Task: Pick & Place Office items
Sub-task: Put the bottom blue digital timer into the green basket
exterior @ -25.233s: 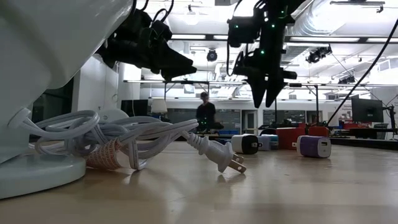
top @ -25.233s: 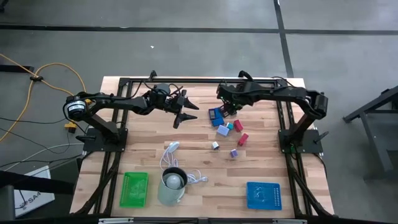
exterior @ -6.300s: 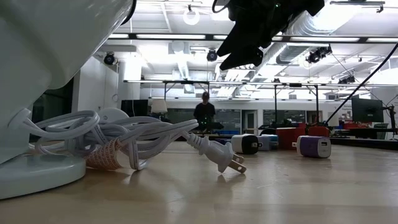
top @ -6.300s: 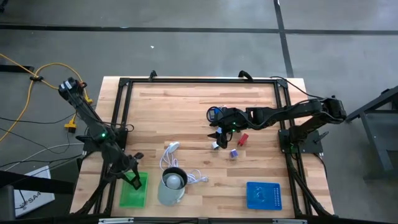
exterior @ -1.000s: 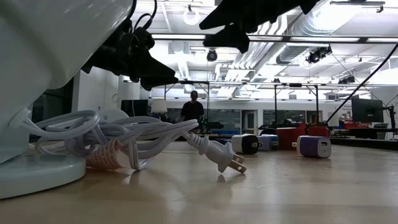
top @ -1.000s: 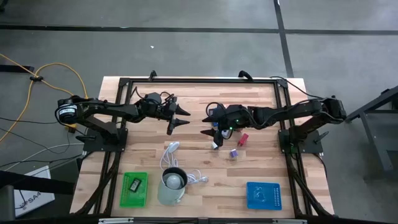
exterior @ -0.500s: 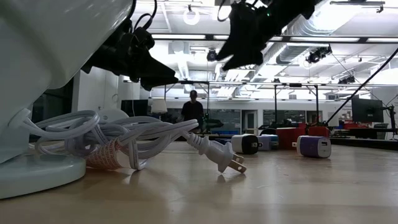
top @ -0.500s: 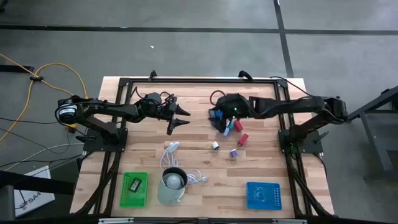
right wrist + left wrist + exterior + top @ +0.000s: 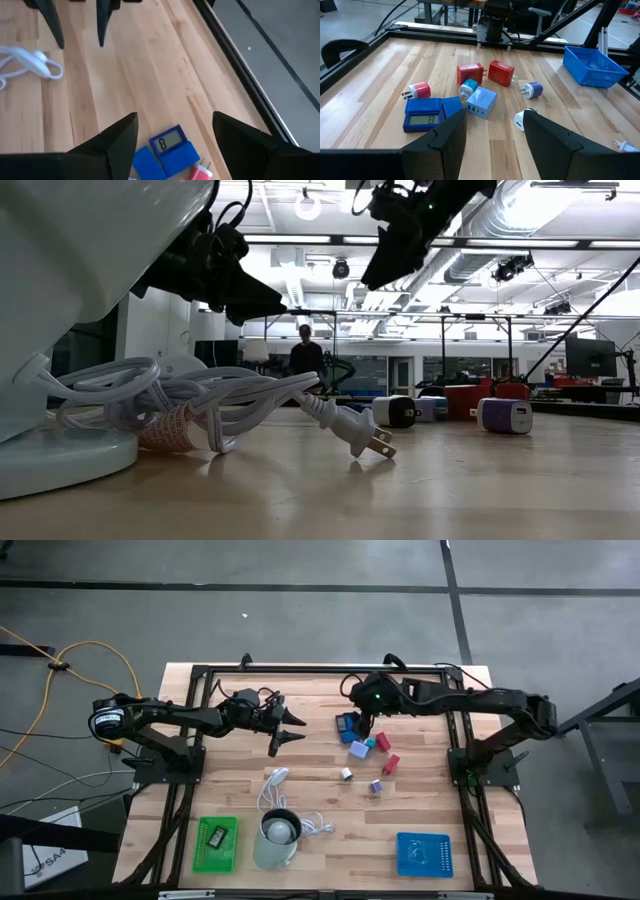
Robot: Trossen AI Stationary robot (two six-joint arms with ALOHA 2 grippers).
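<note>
Wooden table (image 9: 300, 790) carries the green tray (image 9: 216, 843), now holding one dark item, while right gripper (image 9: 366, 726), jaws wide and empty, has swung back over the office items (image 9: 362, 744) far from that tray, left gripper (image 9: 285, 733) waiting wide nearby.

The pale wooden worktop (image 9: 240, 765) carried a grey-green cup (image 9: 275, 838) at its near edge. A green tray (image 9: 215, 844) lay just left of the cup, a blue tray (image 9: 423, 853) well to its right, the white coiled cable (image 9: 275, 790) touching it behind, and the office items (image 9: 364, 747) farther back to its right.
</note>
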